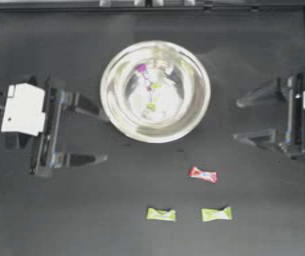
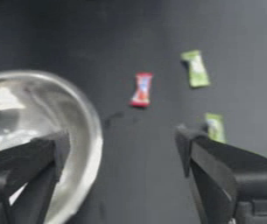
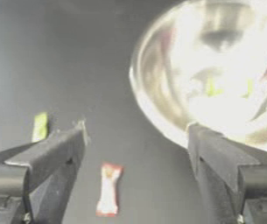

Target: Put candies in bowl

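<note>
While the bowl (image 1: 155, 92) is sitting at upper centre holding a purple candy (image 1: 141, 68) and a green candy (image 1: 152, 106), nothing is being gripped: left gripper (image 1: 94, 132) and right gripper (image 1: 243, 119) are being held wide open beside it. Red candy (image 1: 203, 174) and two green candies (image 1: 161, 214) (image 1: 216, 214) are lying lower right.

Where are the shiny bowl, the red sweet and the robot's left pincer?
Bowl (image 1: 112, 112): top view, on its left rim.
Red sweet (image 1: 203, 174): top view, middle of the wrapper.
Left pincer (image 1: 88, 133): top view, midway between its two open fingertips.
</note>
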